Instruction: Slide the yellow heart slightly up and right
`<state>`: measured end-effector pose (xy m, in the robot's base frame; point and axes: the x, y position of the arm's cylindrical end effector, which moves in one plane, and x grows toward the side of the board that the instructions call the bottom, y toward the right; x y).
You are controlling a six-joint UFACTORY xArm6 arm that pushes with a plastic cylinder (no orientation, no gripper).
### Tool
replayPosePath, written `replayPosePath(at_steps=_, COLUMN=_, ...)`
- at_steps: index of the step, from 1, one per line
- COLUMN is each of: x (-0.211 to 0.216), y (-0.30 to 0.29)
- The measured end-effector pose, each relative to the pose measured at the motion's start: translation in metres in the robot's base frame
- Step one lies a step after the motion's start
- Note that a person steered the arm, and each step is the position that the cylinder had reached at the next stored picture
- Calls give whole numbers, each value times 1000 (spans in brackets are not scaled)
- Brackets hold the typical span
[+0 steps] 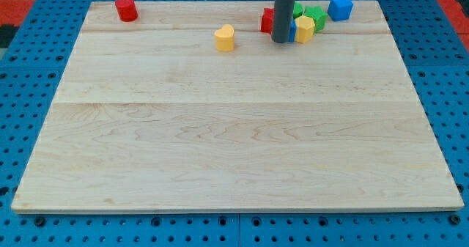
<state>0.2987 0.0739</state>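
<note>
The yellow heart [225, 37] lies near the top of the wooden board [234, 130], left of centre. My tip [281, 39] stands on the board to the heart's right, a clear gap apart from it. The rod hides part of a cluster of blocks right behind it: a red block [267, 20], a blue block [292, 31] mostly hidden, a yellow block [304, 28] and green blocks [315, 17].
A red cylinder [126, 8] stands at the board's top left corner. A blue block [340, 7] sits at the top right, just beyond the cluster. Blue perforated table surrounds the board.
</note>
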Motion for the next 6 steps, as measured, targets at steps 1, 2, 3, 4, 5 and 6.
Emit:
replayPosePath(at_steps=1, x=28, y=-54)
replayPosePath(at_steps=2, x=52, y=-101)
replayPosePath(at_steps=3, x=54, y=-153)
replayPosePath(at_steps=4, x=25, y=-152)
replayPosePath(at_steps=5, x=6, y=-113)
replayPosePath(at_steps=6, x=-6, y=-73)
